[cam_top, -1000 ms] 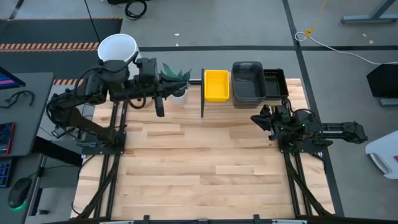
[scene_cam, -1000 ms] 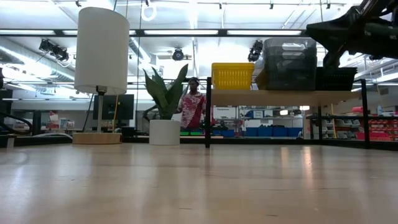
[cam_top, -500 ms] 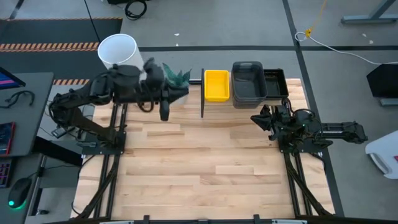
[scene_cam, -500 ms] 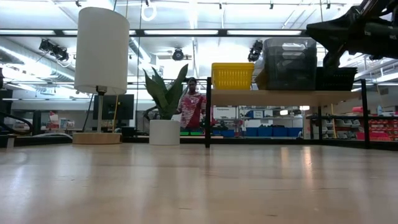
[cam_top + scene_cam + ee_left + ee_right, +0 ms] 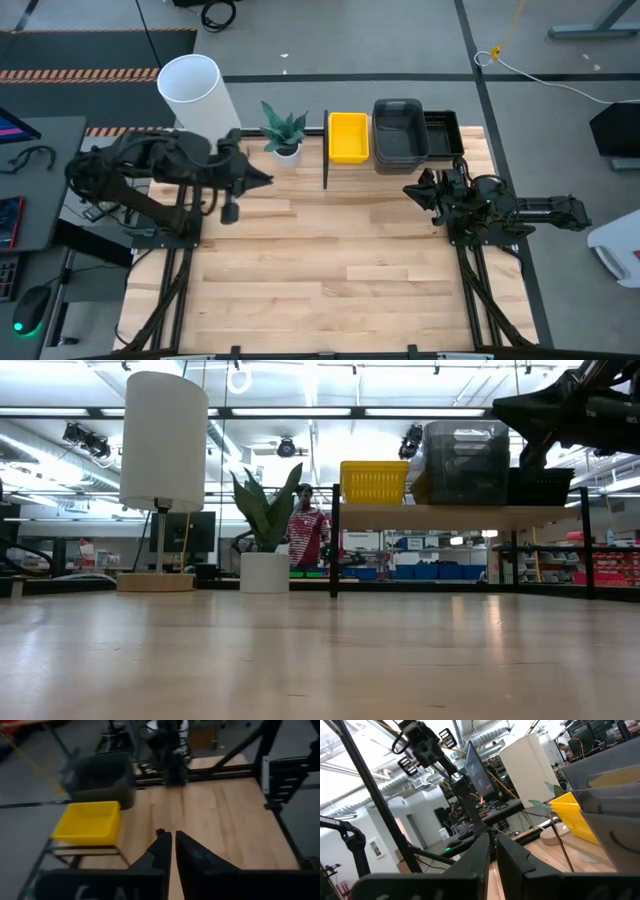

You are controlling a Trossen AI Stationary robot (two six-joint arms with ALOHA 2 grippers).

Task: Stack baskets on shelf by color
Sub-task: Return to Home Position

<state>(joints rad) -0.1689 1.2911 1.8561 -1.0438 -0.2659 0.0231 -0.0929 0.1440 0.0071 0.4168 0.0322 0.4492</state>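
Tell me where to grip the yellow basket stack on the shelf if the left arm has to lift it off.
Pinch the rim of the yellow stack's short wall facing the table's middle, from above, one finger inside. It sits open-topped on the shelf; the grey stack crowds one long side and a black post stands by the other, so that near wall looks freest.

Rm: grey floor (image 5: 400,40) w/ orange-black hazard strip (image 5: 70,73), yellow cable (image 5: 505,40). Ceiling strip lights (image 5: 300,412). Rear racks, blue bins (image 5: 425,572). Person (image 5: 308,535), red-white top. Side desk (image 5: 50,170).
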